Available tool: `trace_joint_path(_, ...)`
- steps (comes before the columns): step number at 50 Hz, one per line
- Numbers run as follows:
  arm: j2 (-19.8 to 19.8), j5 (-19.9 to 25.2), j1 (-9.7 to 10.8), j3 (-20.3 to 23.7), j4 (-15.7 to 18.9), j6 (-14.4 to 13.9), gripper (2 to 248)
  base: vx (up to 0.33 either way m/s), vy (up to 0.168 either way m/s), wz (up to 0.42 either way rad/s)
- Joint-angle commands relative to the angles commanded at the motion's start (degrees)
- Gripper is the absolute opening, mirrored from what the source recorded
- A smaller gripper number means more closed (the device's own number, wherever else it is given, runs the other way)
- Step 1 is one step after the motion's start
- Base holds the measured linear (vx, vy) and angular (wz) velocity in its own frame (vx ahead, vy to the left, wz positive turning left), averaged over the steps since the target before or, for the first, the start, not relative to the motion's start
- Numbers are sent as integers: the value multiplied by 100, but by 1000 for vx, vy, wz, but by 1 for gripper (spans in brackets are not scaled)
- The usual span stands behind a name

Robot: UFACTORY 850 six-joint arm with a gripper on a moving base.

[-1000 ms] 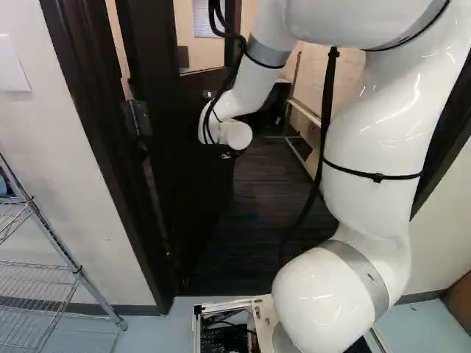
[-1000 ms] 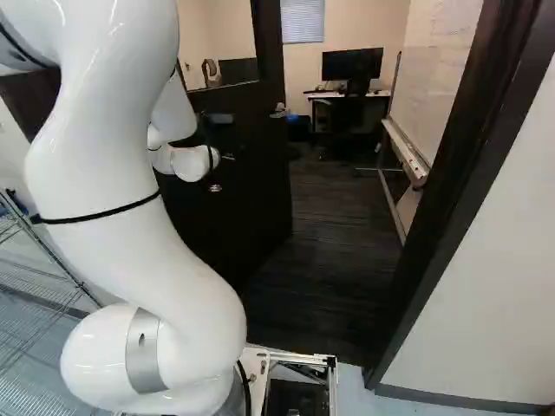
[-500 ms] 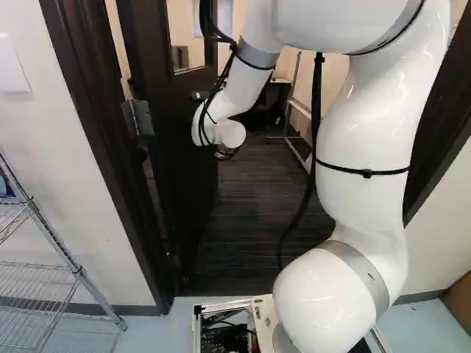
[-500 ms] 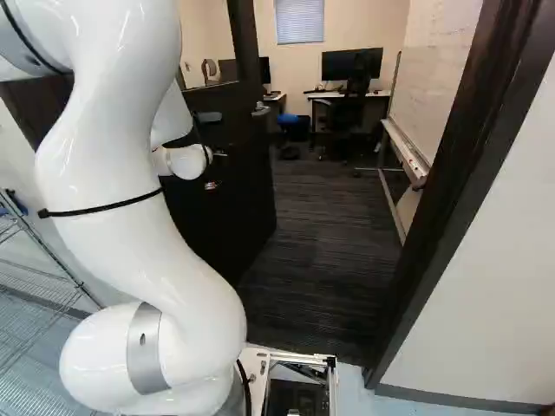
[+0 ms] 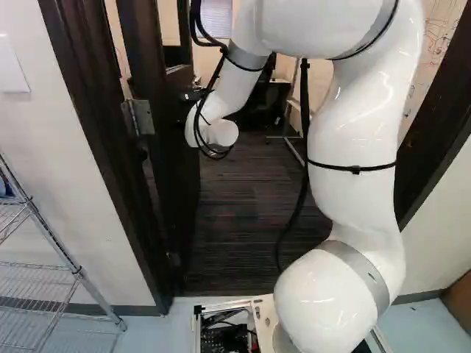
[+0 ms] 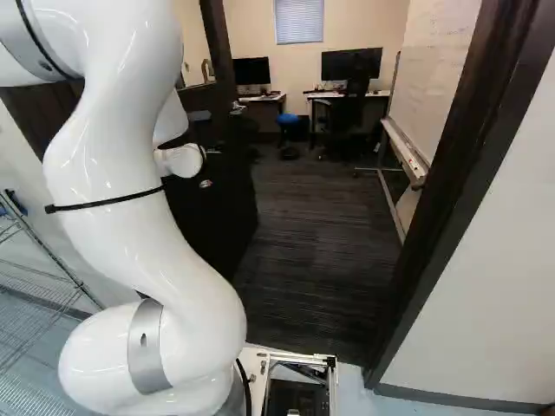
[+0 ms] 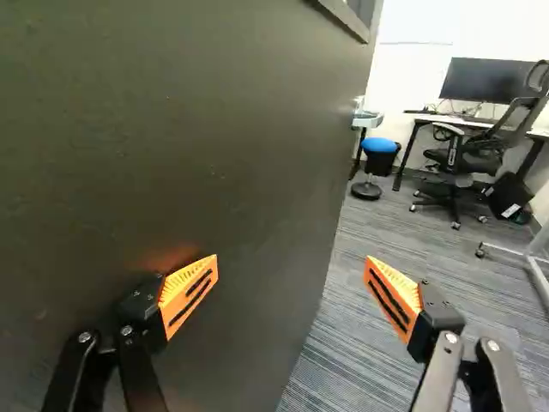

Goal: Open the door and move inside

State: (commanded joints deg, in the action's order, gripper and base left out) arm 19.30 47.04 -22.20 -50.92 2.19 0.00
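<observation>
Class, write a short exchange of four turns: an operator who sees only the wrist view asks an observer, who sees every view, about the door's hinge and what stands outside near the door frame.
Operator: I have the door's flat face, but where is it hinged?
Observer: A metal hinge joins the door to the door frame at the left of the left base view.
Operator: What stands outside, near that hinge side?
Observer: A wire rack, at the left edge of the left base view.
</observation>
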Motion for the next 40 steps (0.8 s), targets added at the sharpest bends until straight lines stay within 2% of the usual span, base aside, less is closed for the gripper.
trace_joint_path(13, 116, 0, -71, -140, 60, 0, 247, 0, 0, 0)
trace_joint_path(40, 121, 0, -72, -146, 60, 0, 247, 0, 0, 0)
